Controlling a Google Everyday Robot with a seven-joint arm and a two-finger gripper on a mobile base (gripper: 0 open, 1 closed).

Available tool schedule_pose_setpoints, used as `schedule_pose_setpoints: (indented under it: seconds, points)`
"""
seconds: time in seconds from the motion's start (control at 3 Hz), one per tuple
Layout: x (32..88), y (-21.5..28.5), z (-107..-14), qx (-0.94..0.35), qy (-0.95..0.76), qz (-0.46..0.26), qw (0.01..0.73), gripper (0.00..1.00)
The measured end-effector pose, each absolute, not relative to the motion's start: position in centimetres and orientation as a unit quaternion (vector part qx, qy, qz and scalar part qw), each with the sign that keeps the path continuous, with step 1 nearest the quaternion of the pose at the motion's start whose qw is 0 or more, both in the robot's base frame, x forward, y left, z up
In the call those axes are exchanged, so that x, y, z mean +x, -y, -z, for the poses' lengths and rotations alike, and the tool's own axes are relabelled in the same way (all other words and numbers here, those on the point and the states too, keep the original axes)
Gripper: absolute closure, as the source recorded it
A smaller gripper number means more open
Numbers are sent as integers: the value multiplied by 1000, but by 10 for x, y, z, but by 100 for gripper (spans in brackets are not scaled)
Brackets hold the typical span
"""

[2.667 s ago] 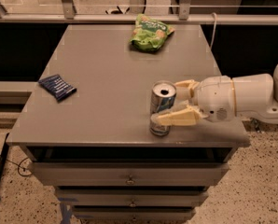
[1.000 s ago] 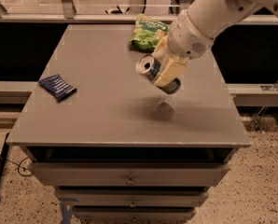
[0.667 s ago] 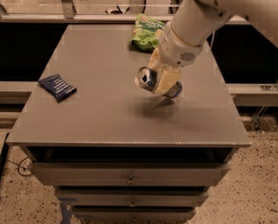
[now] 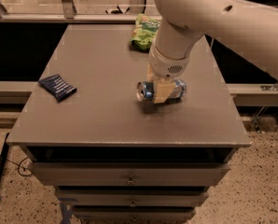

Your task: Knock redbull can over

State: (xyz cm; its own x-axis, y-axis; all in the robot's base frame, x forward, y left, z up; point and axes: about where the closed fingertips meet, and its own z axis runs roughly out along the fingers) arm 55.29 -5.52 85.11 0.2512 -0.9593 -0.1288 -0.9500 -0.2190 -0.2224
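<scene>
At the near edge, below the worktop (image 4: 97,120), there are drawers (image 4: 129,174) stacked one under another. A little to the right of the worktop's middle is the can (image 4: 177,88). It is on its side, with the silver top pointing to 9 o'clock. It is on the surface or just above it; I cannot tell if it touches. The claw (image 4: 159,90) comes down from above and is opening around the can's middle, with one finger (image 4: 161,91) across the near side. The packet (image 4: 58,87) lies flat at 9 o'clock from the can, well apart. The green bag (image 4: 146,31) is at 12 o'clock from the can, near the far edge, and the arm (image 4: 213,17) partly covers it.
</scene>
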Motion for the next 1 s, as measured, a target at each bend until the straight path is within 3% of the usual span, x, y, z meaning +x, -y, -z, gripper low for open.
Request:
schedule_pose_setpoints:
  seconds: [0.67, 1.0]
  points:
    - [553, 57, -846, -771, -625, 9, 120, 13]
    - [552, 56, -850, -766, -630, -9, 127, 0]
